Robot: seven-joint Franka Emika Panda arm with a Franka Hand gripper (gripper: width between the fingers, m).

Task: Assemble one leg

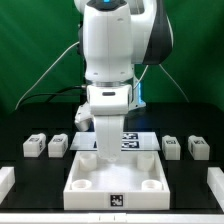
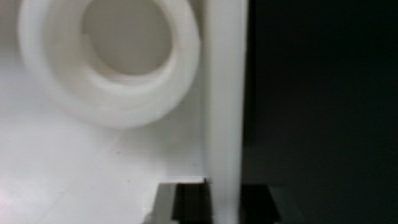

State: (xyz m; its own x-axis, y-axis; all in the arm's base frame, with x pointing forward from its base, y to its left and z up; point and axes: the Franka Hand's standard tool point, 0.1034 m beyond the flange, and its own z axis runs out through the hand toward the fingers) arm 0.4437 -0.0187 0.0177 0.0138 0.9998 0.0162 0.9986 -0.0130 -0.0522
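Nearest, the tray (image 1: 92,200) lay with its visible pockets bare. Over about the middle of its far edge in the exterior view, the fingers (image 2: 182,205) straddled a thin white edge; whether they pinched it I could not tell. Farther back, four legs (image 1: 58,148) sat loose on the tabletop (image 1: 30,175), none fitted yet.

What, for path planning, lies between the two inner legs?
In the exterior view: the arm, over the back edge of the white tray, with the marker board behind it.
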